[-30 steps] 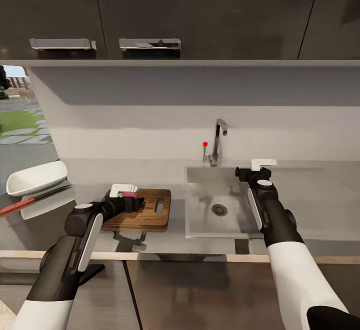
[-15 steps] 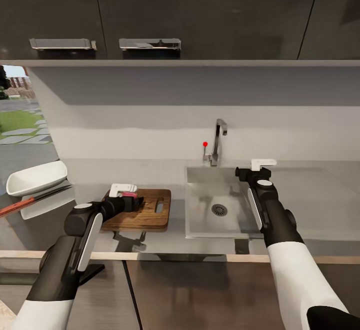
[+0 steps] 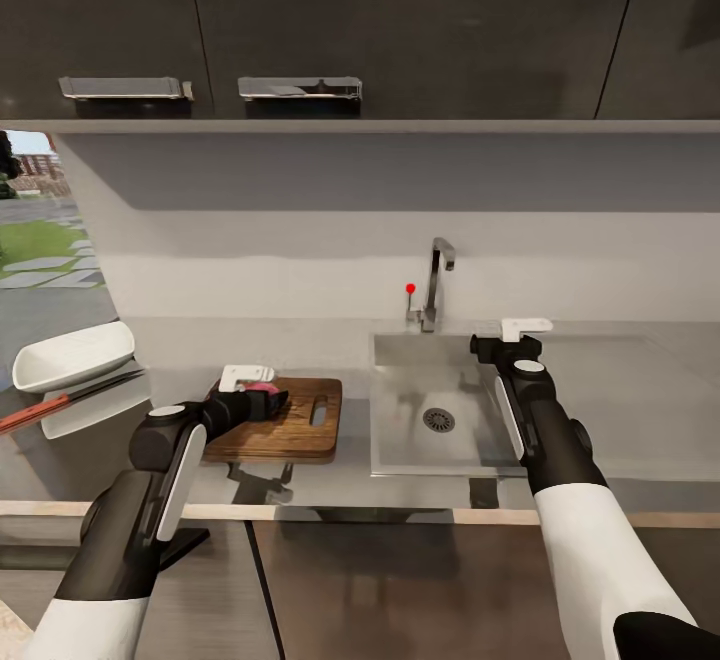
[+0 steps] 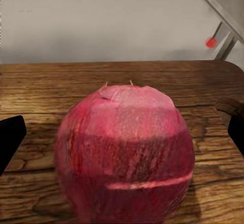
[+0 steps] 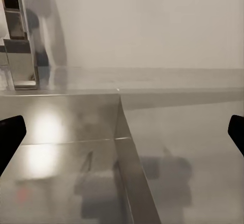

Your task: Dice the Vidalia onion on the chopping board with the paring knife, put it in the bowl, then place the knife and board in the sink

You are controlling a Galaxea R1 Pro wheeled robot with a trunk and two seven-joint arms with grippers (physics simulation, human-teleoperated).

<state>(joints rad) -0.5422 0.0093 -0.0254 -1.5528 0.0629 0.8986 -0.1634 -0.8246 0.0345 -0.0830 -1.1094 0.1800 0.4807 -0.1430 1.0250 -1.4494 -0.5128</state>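
Note:
The Vidalia onion [image 3: 262, 387] rests on the left part of the chopping board [image 3: 300, 430], which lies on the countertop [image 3: 170, 340] left of the sink [image 3: 400, 445]. My left gripper [image 3: 268, 400] is open around the onion [image 4: 124, 152], its dark fingers [image 4: 10, 140] standing clear of it on both sides over the wooden board [image 4: 203, 81]. Far left, the paring knife [image 3: 60, 402] lies in front of the white bowl [image 3: 72, 355]. My right gripper [image 3: 503, 345] hovers open over the sink's back right corner, holding nothing.
The chrome tap [image 3: 437, 285] with its red knob [image 3: 410, 288] stands behind the basin, and the tap [image 5: 18, 35] also shows in the right wrist view. Dark wall cabinets [image 3: 300, 30] hang overhead. The counter's front edge [image 3: 350, 515] runs just before my arms.
My left wrist has shifted very slightly upward at the onion. The right arm, board, knife and bowl have not moved.

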